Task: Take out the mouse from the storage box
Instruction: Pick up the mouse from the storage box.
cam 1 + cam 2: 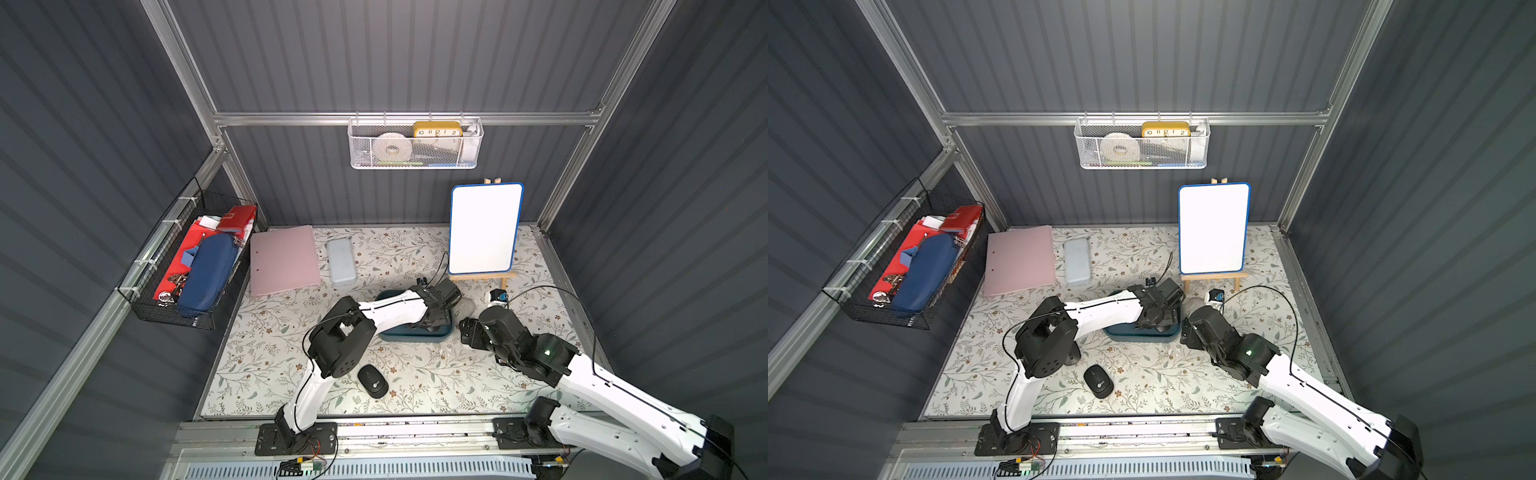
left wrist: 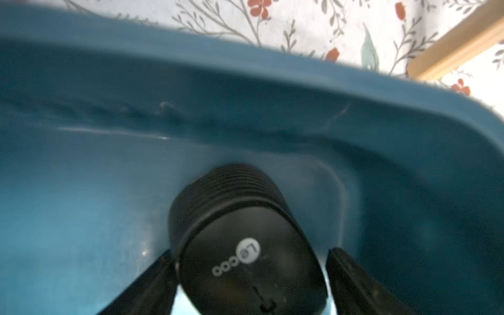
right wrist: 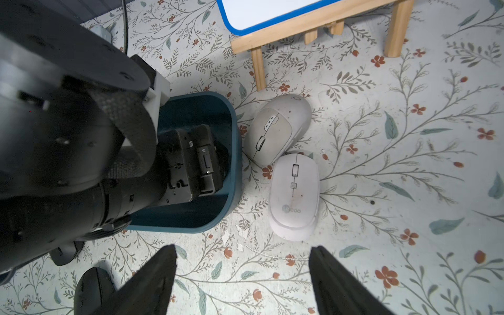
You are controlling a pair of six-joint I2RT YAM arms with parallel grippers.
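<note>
The dark teal storage box point(image 1: 395, 332) point(image 1: 1133, 336) lies mid-table, and my left arm reaches into it. Inside, a black mouse point(image 2: 240, 231) with a white logo sits between the fingers of my left gripper point(image 2: 251, 252). One finger touches its side. A thin sliver of box floor shows beside the other finger, so the jaws stand open around it. My right gripper point(image 3: 242, 249) hovers open over bare table just right of the box point(image 3: 234, 163), holding nothing. Outside the box lie a grey mouse point(image 3: 278, 128), a white mouse point(image 3: 294, 196) and another black mouse point(image 1: 372, 381).
A whiteboard on a wooden easel point(image 1: 484, 228) stands behind the box. A pale-blue case point(image 1: 341, 262) and a pink folder point(image 1: 282, 259) lie at the back left. A white mesh basket point(image 1: 415, 145) hangs on the rear wall and a black wire basket point(image 1: 187, 266) on the left wall.
</note>
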